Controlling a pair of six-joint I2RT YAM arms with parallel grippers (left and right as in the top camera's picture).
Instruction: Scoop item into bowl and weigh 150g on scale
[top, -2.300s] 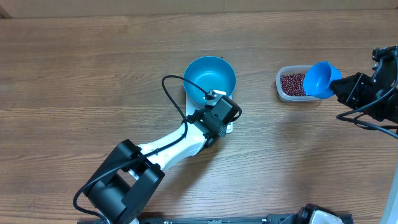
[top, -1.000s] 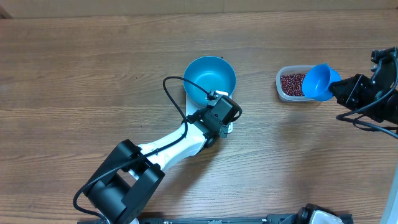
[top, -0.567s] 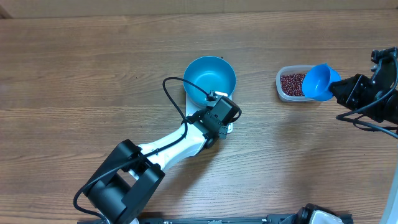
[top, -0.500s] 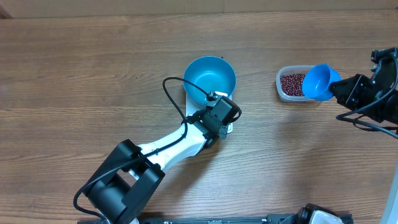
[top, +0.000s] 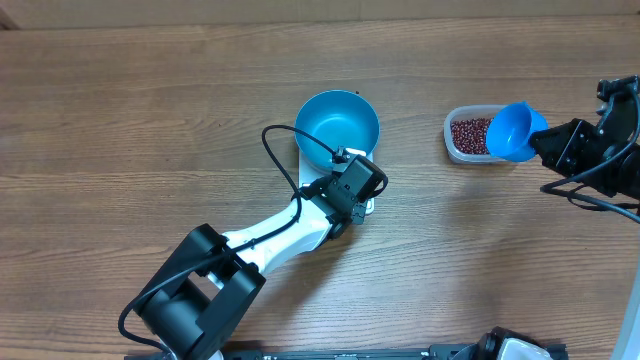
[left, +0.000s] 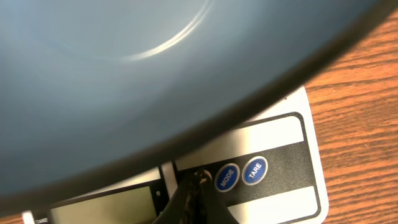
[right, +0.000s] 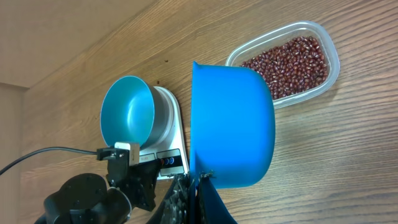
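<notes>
left jaws — pressed together at scale (left: 273, 134) | right jaws — pinching scoop (right: 231, 130) near beans (right: 287, 65)

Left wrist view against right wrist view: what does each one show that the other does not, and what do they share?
Only the left wrist view lets one read the MODE button and TARE button, and see the left end effector shut, its tips just beside MODE. Only the right wrist view shows the beans in the clear tub and the scoop held by the right end effector. Both show the blue bowl resting on the white scale on the wooden table.
</notes>
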